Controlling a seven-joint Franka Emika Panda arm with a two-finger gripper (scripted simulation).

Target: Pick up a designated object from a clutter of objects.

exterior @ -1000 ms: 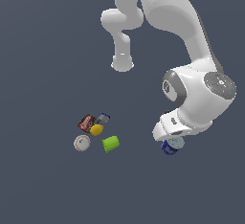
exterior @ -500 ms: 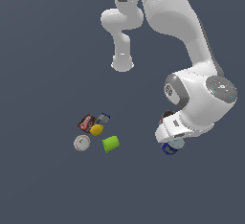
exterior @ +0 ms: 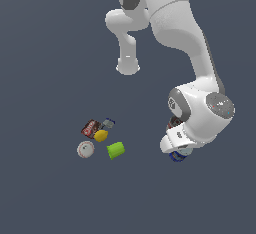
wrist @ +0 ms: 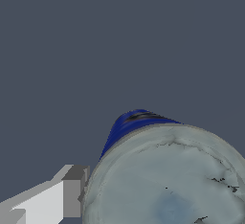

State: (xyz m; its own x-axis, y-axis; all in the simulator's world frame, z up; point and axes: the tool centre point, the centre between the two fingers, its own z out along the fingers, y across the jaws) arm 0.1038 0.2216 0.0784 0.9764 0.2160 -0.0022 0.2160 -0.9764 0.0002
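Observation:
The blue can (exterior: 176,157) with its silvery-white lid (wrist: 167,180) sits under my hand at the exterior view's right, apart from the other clutter. Most of it is covered by the hand there. My gripper (exterior: 178,151) is down over it. In the wrist view the lid fills the lower right close up, with the blue wall (wrist: 125,127) showing beyond it. One grey fingertip (wrist: 74,194) lies against the can's side. The other finger is hidden.
At the exterior view's left lie a red-brown box (exterior: 90,127), a small blue-grey item (exterior: 108,123), a yellow lemon (exterior: 101,135), a white baseball (exterior: 85,149) and a lime-green cup (exterior: 116,150). Something dark reddish (exterior: 174,122) peeks from behind the wrist.
My hand has sunk a little onto the blue can over the last second. The can and the other items have stayed where they were.

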